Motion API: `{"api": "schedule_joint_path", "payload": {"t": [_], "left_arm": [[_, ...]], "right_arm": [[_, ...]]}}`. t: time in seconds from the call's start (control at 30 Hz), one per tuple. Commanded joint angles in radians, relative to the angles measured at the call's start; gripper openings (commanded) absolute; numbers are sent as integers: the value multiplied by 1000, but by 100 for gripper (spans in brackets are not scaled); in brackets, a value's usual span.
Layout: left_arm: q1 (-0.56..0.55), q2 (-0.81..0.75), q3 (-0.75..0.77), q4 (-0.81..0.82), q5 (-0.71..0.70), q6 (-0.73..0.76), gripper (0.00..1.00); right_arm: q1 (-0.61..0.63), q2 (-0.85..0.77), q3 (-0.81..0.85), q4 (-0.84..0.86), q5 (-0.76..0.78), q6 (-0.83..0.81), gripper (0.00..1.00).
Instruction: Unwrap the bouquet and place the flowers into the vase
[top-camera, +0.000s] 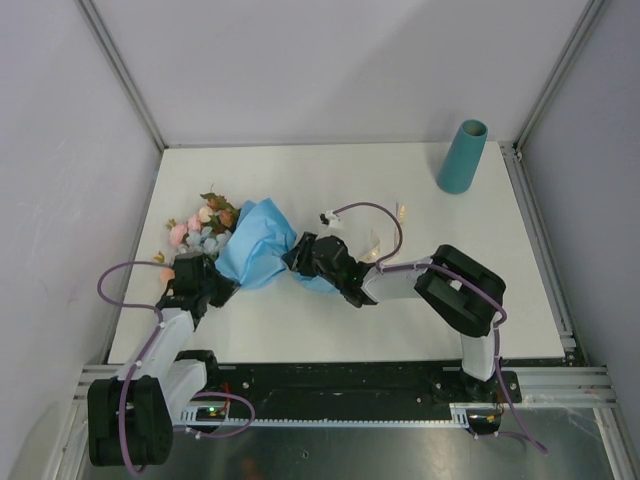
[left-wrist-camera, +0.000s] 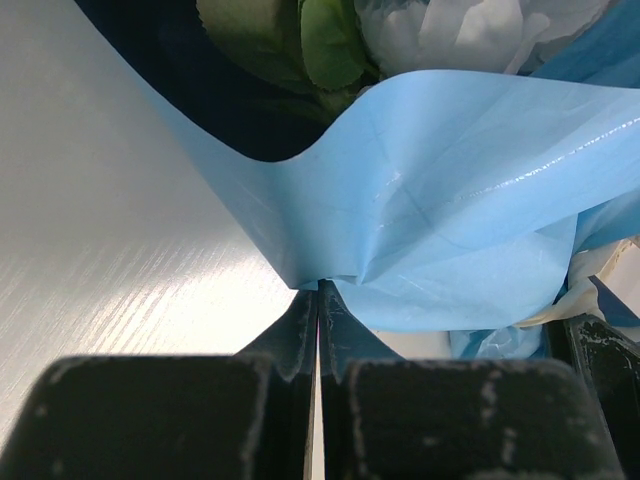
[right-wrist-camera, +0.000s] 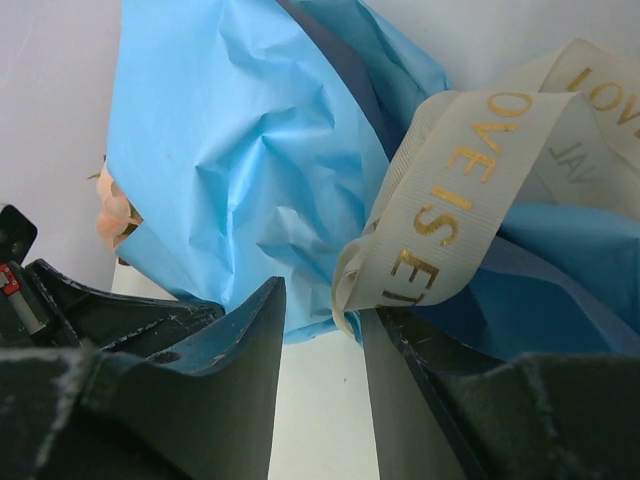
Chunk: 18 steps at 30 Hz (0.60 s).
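Top external shows the bouquet lying between both hands, flowers pointing far-left past the left hand, which pinches its wrapping, and stem end at the loosely open right hand.

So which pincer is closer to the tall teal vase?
Right. The right pincer is left of the tall teal vase; the left pincer pinches blue wrapping paper farther left.

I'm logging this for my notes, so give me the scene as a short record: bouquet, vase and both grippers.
bouquet: lying on table, wrapped in blue paper
flowers: sticking out at its left end
left gripper: shut on paper edge
right gripper: open, ribbon by its jaws
vase: standing far right, no flowers in it
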Motion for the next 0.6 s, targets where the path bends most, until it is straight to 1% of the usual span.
{"api": "schedule_joint_path", "payload": {"t": [0.0,0.2,0.4,0.57], "left_arm": [[-4,-14,24,1,11,2,0],[-4,-14,26,0,15,1,0],[-4,-10,25,-1,9,12,0],[-5,-21,40,-29,-17,33,0]], "right_arm": [[-11,44,51,58,-18,39,42],[-38,82,65,119,-52,62,39],[-75,93,50,261,-138,50,28],[-108,51,-7,372,-171,25,5]]}}
